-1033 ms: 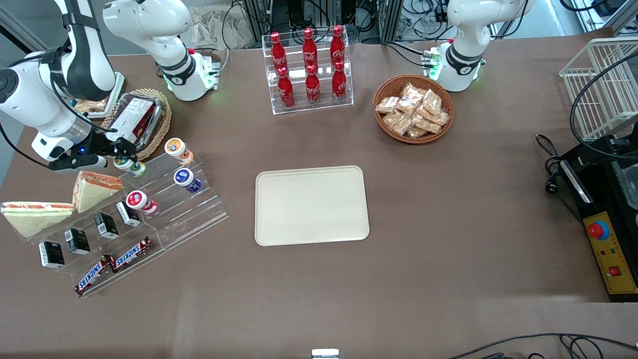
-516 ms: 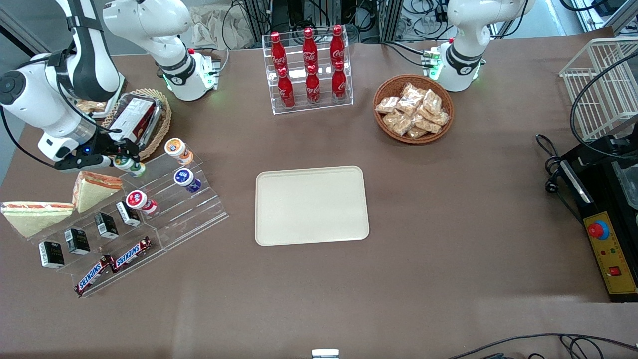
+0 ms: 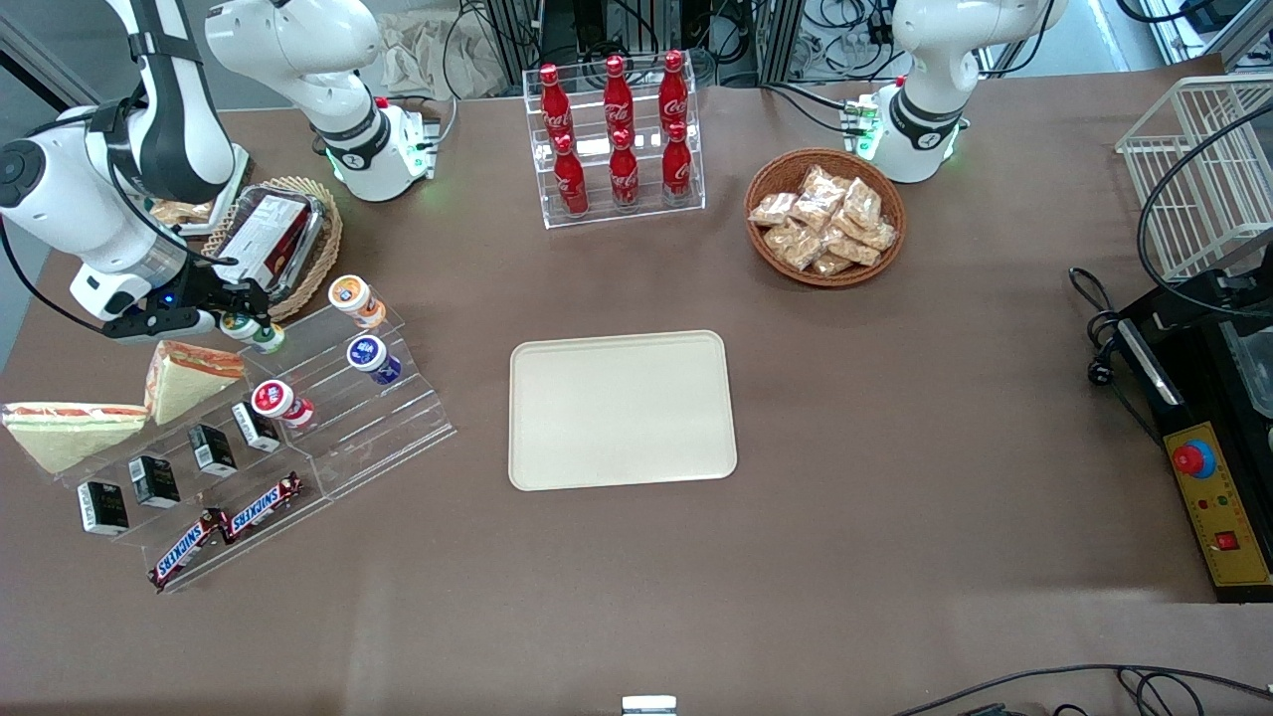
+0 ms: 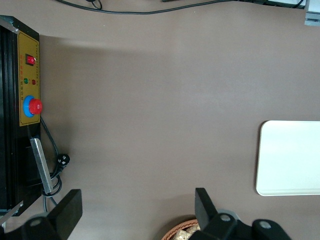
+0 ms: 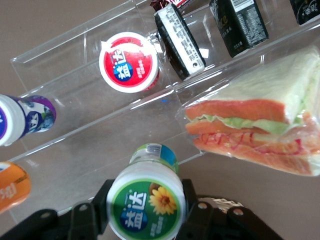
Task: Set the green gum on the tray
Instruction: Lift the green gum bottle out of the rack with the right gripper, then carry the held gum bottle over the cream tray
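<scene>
The green gum, a small green bottle with a white lid and green flower label, sits between the black fingers of my gripper, which is shut on it. In the front view the gripper holds the green gum at the top step of the clear acrylic stand, toward the working arm's end of the table. The cream-beige tray lies flat at the table's middle, with nothing on it, well apart from the gripper.
On the stand are an orange-lidded bottle, a blue-lidded bottle, a red-lidded bottle, small black boxes and Snickers bars. Wrapped sandwiches lie beside it. A wicker basket, a cola rack and a snack basket stand farther back.
The gripper has closed on the green gum, still at the step. The arm's elbow has moved a little.
</scene>
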`<state>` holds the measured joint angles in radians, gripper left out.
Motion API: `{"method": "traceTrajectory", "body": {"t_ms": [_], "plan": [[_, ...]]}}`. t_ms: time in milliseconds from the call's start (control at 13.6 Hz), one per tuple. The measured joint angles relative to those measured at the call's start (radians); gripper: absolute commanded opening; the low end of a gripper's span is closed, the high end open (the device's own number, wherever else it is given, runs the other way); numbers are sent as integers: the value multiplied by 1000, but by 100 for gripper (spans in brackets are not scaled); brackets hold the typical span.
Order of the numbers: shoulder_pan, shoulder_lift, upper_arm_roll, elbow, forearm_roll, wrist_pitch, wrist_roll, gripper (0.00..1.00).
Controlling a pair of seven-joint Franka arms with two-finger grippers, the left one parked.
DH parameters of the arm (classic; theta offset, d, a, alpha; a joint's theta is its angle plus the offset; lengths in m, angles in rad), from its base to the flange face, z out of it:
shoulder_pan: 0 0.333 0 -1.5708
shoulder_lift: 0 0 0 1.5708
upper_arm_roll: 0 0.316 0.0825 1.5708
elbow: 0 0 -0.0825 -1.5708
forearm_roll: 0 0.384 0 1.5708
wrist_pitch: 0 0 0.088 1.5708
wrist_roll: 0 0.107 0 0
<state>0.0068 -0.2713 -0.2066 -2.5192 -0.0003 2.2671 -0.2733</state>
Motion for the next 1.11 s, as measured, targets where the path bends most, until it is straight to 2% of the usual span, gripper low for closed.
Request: {"method": "traceTrajectory", "body": {"t_ms": [221,443,516,811,959,1107], "plan": [[0,4,0,67,0,-66,1,38],[0,26,2,244,0,-285,1,33],[0,40,4,315,3,-363,4,27],[14,119,11,575,43,-604,45,28],[59,153,18,693,61,-697,134,28],[150,187,44,803,75,-760,320,28]]}}
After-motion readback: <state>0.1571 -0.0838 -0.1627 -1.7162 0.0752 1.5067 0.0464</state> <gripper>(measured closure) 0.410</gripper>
